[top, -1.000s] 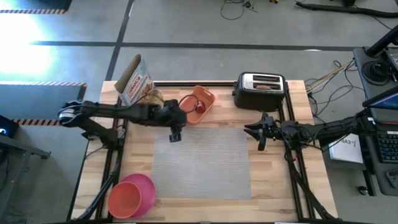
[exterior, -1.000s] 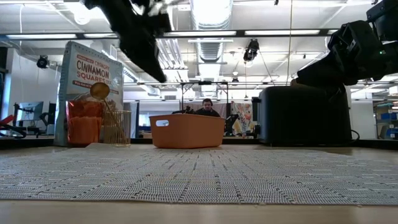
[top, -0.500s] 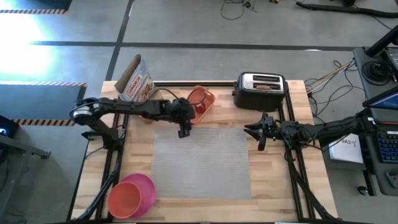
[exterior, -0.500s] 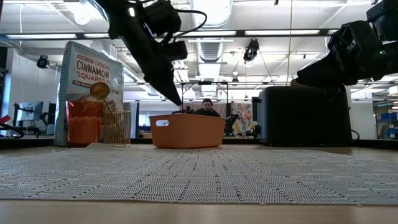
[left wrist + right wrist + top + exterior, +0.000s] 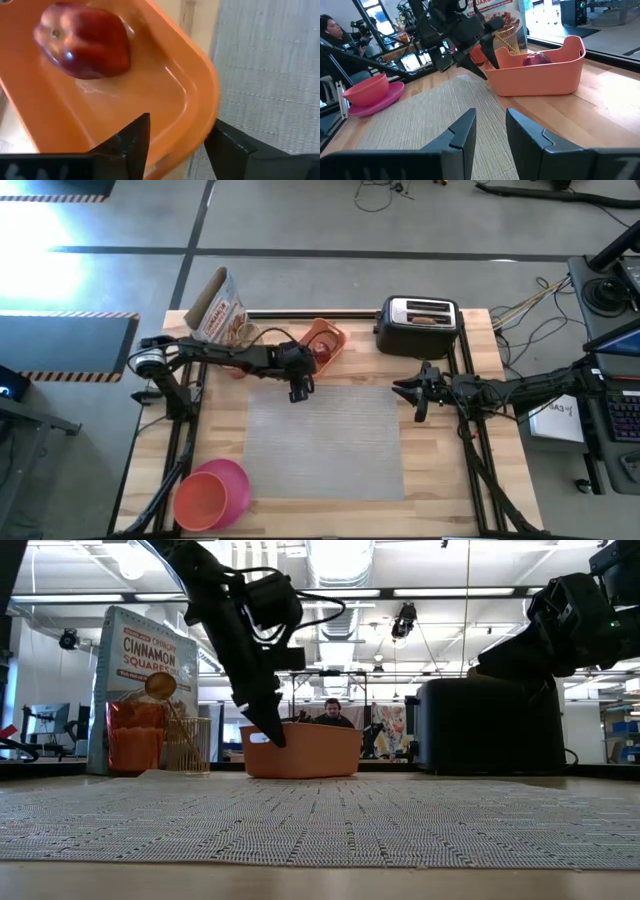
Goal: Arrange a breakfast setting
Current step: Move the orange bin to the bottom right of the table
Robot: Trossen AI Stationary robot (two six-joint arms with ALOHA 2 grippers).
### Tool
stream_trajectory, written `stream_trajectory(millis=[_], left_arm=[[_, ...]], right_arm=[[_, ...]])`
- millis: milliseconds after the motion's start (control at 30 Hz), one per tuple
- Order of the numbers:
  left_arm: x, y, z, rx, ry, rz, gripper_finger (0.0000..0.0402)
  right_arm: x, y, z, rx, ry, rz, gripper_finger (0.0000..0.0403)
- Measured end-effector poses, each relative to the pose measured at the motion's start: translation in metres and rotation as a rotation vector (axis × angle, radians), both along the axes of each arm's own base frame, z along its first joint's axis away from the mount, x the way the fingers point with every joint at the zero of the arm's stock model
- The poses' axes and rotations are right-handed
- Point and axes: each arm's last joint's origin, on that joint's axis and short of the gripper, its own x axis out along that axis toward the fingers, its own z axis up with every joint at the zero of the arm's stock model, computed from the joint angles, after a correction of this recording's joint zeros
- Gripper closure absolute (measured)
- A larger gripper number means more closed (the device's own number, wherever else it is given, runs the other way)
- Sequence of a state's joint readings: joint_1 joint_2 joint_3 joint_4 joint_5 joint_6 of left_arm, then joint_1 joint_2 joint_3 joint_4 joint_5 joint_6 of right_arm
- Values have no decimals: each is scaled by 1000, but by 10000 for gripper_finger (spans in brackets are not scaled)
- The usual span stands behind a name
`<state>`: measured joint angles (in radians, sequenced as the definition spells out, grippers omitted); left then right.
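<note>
The grey mat [image 5: 325, 442] serves as the reference landmark. The left gripper [image 5: 299, 390] is positioned at the far edge of the mat, at the near rim of the orange tray [image 5: 330, 340]. Its fingers [image 5: 131, 142] are parted, one inside the tray wall and one outside it; no object is held. The red apple [image 5: 82, 46] lies inside the tray, just beyond the mat's far edge. The right gripper [image 5: 418, 393] hangs over the right edge of the mat, fingers [image 5: 463, 132] slightly apart, with nothing between them. The pink plate [image 5: 232, 483], carrying the red-orange bowl [image 5: 200, 502], sits off the mat's near left corner. The toaster [image 5: 418, 325] stands beyond the mat's far right corner.
</note>
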<state>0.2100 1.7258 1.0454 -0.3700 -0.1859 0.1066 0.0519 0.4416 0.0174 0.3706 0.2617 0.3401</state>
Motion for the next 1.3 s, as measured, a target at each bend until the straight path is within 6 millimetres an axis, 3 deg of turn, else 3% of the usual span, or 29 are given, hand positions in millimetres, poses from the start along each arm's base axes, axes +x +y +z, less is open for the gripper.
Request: stream_trajectory(millis=[400, 633, 800, 900, 1067, 1300], left_arm=[[-3, -1, 3, -15, 71, -5, 396], [5, 0, 33, -19, 106, -23, 400], [14, -3, 61, -26, 80, -67, 401], [20, -10, 72, -43, 49, -134, 401], [29, -31, 84, -125, -13, -311, 401], [31, -81, 84, -129, -6, -565, 401]], right_arm=[[0, 0, 0, 0, 0, 0, 307], [0, 1, 1, 54, -21, 39, 307], [-2, 13, 7, 274, -59, 442, 307], [-3, 18, 7, 377, -33, 583, 307], [-4, 19, 7, 467, -12, 617, 307], [-4, 19, 6, 497, 3, 632, 307]])
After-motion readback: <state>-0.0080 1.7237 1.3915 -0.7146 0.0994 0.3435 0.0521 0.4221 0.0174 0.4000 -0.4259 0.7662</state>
